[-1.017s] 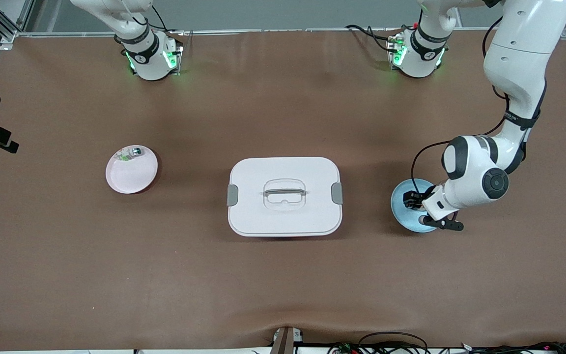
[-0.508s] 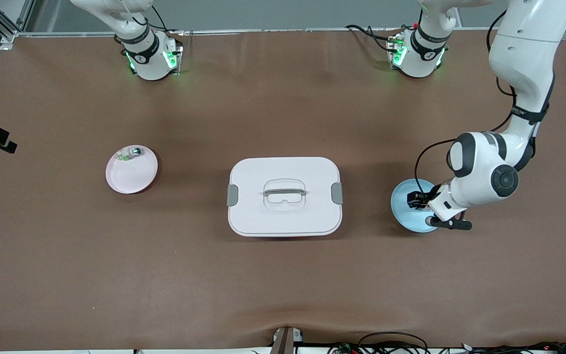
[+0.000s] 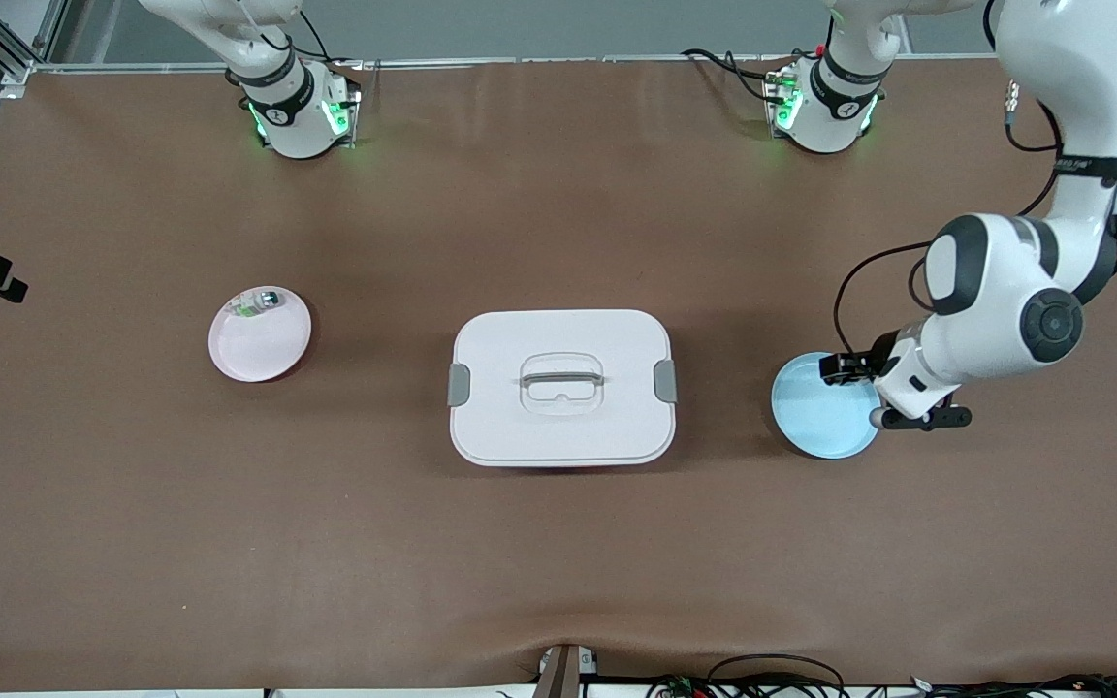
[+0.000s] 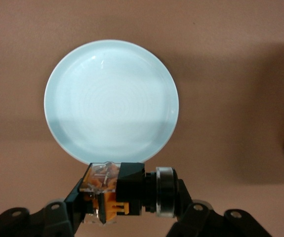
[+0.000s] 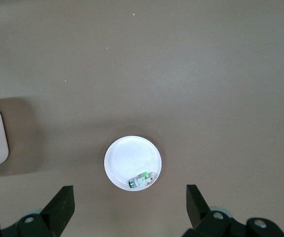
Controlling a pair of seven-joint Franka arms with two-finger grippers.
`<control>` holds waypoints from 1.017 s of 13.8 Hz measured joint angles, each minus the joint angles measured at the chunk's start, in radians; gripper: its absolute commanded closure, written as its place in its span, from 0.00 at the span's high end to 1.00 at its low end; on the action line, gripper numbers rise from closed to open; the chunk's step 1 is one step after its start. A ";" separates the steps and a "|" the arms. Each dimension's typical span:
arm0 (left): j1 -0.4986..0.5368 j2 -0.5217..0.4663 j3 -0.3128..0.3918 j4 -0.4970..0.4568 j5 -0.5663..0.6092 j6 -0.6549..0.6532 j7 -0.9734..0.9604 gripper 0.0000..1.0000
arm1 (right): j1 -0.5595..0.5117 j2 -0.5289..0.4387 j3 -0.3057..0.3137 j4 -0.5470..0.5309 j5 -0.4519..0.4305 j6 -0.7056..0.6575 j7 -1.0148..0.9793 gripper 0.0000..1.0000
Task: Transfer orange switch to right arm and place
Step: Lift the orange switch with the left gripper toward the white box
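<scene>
Held clear of the table: the orange switch, a stubby black body with an orange band, a clear-capped end and a silver ring, pinched crosswise in the left gripper, over the rim of the round pale-blue plate at the left arm's end of the table; plate bare in the left wrist view; jaws standing wide, holding the switch by its two ends, long axis lying across the fingers, the middle free between them.

High over the round white plate at the right arm's end: the right gripper, jaws spread wide, nothing between them; in that plate only the small clear, green and silver part.

Between the two plates on the brown table: a white rectangular lidded box with grey latches.

Judged: pick done, handover not yet begun; grippers well apart, the box between them; the free middle looks the likeliest purchase for the right jaws, approached across that long axis.
</scene>
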 measured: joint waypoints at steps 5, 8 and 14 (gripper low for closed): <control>-0.001 -0.033 -0.043 0.108 -0.048 -0.144 -0.226 0.30 | 0.000 0.000 0.010 0.000 0.000 -0.003 -0.003 1.00; -0.010 -0.033 -0.061 0.211 -0.141 -0.231 -0.397 0.30 | 0.005 0.000 0.016 0.000 -0.012 -0.003 -0.006 1.00; -0.037 -0.033 -0.105 0.337 -0.209 -0.291 -0.649 0.30 | 0.032 0.000 0.020 0.000 -0.034 -0.003 -0.005 1.00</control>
